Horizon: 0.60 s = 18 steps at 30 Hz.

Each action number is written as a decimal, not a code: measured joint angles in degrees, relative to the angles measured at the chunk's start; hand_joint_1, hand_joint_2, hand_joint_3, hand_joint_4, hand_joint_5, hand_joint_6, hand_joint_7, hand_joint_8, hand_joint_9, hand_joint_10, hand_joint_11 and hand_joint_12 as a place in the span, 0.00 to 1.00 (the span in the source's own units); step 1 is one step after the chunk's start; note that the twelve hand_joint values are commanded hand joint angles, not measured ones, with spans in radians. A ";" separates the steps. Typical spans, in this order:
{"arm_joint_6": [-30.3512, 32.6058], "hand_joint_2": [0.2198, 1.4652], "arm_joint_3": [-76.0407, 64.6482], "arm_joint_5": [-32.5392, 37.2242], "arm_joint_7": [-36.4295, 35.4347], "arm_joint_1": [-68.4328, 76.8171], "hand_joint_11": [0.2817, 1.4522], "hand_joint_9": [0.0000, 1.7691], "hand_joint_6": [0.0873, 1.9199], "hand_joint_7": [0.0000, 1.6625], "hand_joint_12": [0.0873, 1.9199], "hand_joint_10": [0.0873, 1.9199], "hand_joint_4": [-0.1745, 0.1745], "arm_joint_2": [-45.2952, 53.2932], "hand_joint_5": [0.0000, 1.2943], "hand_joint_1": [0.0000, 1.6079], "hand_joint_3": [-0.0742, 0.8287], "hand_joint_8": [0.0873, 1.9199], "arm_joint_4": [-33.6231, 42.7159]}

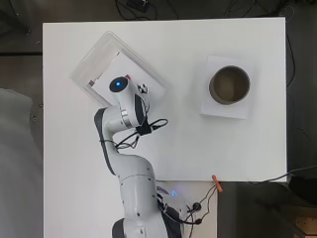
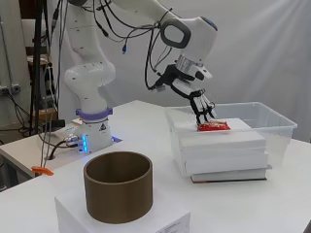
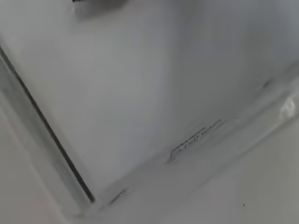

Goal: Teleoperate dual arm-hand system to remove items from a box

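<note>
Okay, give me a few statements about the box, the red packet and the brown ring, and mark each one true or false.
1. The red packet lies on white blocks inside the clear box. True.
2. The hand is over the brown ring. False: it is down in the box, fingertips at the packet.
3. The brown ring stands upright on a white block. True.
4. The packet is already out on the table. False: it is in the box.
5. The brown ring has something in it. False: from overhead it looks empty.
</note>
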 joint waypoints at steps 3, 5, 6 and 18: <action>0.30 0.57 0.97 -0.32 0.32 -0.03 0.29 0.37 0.00 0.31 0.00 0.00 0.42 3.14 0.22 0.08 0.08 0.00 3.61; 0.30 0.56 1.68 -0.42 0.80 -0.05 0.27 0.34 0.00 0.27 0.00 0.00 0.41 5.75 0.18 0.09 0.07 0.00 6.40; 0.28 0.55 2.24 -0.24 0.79 -0.22 0.26 0.33 0.00 0.25 0.00 0.00 0.40 6.74 0.15 0.09 0.07 0.00 7.39; -2.54 0.72 6.59 -3.85 5.58 -3.77 0.40 0.54 0.53 0.46 0.52 0.51 0.52 13.27 0.52 0.62 0.08 0.47 9.27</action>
